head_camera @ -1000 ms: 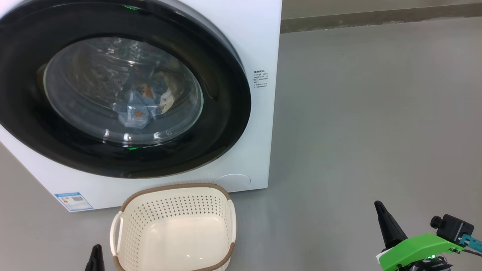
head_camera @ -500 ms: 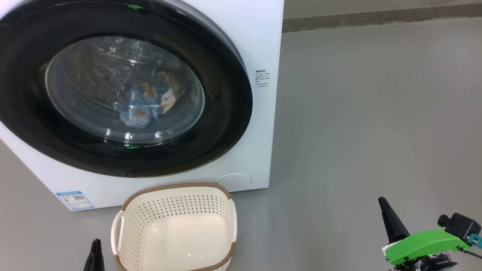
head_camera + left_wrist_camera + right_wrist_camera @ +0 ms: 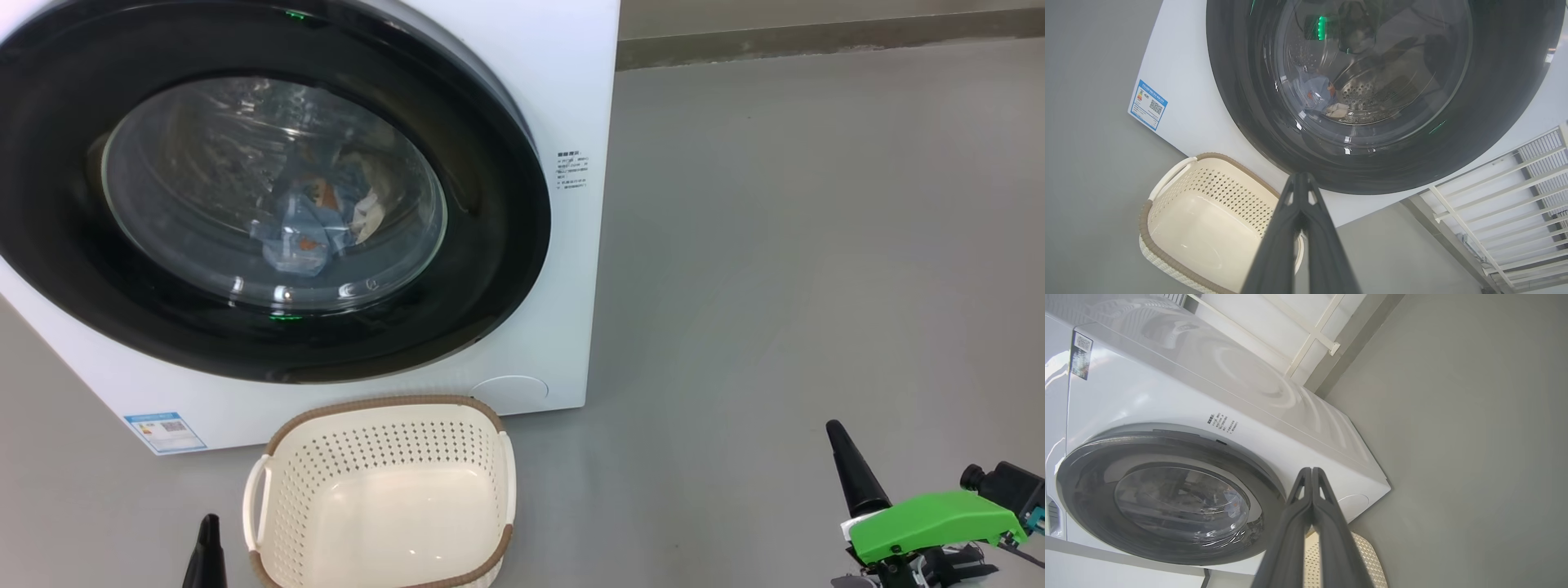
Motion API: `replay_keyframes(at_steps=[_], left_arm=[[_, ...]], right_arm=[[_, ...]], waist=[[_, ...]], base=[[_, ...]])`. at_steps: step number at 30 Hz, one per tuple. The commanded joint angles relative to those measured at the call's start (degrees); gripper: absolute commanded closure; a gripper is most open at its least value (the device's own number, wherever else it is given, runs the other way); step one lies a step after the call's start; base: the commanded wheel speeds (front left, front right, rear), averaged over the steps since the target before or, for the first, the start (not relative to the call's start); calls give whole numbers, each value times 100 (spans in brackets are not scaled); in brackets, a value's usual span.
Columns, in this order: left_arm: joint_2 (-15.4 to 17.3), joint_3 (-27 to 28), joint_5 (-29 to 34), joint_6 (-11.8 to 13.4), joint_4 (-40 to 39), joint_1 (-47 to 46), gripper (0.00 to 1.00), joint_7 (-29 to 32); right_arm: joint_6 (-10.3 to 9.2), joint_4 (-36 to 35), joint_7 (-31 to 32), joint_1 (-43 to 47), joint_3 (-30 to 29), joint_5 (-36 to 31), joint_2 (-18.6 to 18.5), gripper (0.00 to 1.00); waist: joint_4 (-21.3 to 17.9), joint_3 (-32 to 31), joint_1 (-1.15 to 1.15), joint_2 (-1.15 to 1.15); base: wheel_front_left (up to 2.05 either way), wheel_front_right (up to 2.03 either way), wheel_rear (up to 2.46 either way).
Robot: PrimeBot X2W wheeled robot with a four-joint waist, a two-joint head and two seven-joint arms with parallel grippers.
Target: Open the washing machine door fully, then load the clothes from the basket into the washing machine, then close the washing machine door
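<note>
Finally: door (image 3: 490, 245) shut, clothes (image 3: 298, 237) inside, basket (image 3: 375, 402) empty.
We judge all 3 steps done; left gripper (image 3: 1300, 179) and right gripper (image 3: 1312, 472), both pressed together, need only retract.

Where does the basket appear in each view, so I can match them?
Head view: basket at bottom, left of centre, empty.
Left wrist view: basket at lower left, partly behind the left tool.
Right wrist view: basket at bottom centre, partly behind the right tool.
Shared landmark: the shut washing machine door, black-rimmed, just beyond the basket.
</note>
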Motion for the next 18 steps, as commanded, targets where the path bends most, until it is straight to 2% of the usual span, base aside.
replay_keyframes(at_steps=[1,18], left_arm=[[59,107,-228,1,-201,-288,100,51],[39,129,-1367,2,-329,-377,100,337]], right_arm=[[1,-192,55,-180,-46,214,-33,100],[0,-341,343,-183,-369,951,114,100]], waist=[[4,1,0,0],[38,8,0,0]], base=[[0,0,0],[0,0,0]])
